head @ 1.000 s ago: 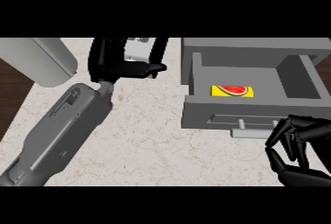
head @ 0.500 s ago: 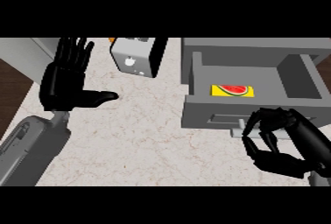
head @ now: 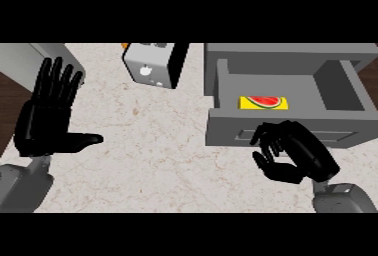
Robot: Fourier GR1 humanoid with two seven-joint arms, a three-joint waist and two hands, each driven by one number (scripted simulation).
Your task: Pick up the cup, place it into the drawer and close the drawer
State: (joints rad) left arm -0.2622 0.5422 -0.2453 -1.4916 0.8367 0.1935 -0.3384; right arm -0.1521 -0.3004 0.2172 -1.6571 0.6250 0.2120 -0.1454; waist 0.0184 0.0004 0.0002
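The grey drawer [head: 221, 85] stands pulled open at the right of the counter. Inside it, near its front wall, lies a small yellow thing with a red and green watermelon picture [head: 262, 102]; whether this is the cup I cannot tell. My right hand [head: 303, 160] is just in front of the drawer's front panel [head: 229, 132], fingers curled, with nothing seen in it. It hides the panel's middle. My left hand [head: 44, 122] is held up at the left edge, fingers straight and spread, apart from everything.
A grey toaster [head: 151, 65] stands at the counter's back middle, with something orange [head: 125, 46] behind it. A grey block [head: 40, 52] sits at the back left. Dark floor [head: 7, 90] shows beyond the counter's left edge. Bare marble [head: 155, 145] lies between the hands.
My right hand has moved left and up to the drawer's front panel. My left hand, open throughout, has drifted left and down in the view.
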